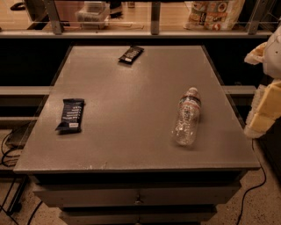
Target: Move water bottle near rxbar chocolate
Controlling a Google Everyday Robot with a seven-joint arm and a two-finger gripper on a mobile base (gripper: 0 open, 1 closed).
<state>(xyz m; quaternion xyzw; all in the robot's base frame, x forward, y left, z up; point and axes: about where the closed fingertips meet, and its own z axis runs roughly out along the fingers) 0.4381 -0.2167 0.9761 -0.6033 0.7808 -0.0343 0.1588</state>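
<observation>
Dim room. Shelf rail runs behind the bench point(131, 145), with a printed bag point(214, 13) on it at the far right. Grey flat top, drawers below, cables on the floor at both sides.

Water bottle point(187, 116) sits toward the right edge, nearer the front than the far edge. It appears to lie on its side, cap pointing to the far edge. Nothing touches it.

Rxbar chocolate point(131, 54), black wrapper, lies close to the far edge, a little left of the middle and well apart from the bottle. A second bar, navy wrapper point(70, 115), lies near the left edge, about level with the bottle.

Tool point(260, 118) hangs just off the right edge, beside the bottle but not touching it. Its fingers are apart. It holds nothing that can be seen. Task looks unstarted.

Risks, as judged:
- A round bottle on its side may roll if nudged from the right edge. It could drift toward the front edge or across the top.
- Thin clear plastic may crumple or slip under a squeeze, more so near the tapered cap end.
- The two dark bars look alike. Delivery to the navy one at the left edge would be the wrong target.
- The black bar lies close to the far edge. A bottle set down hard or left rolling could push it off behind.
</observation>
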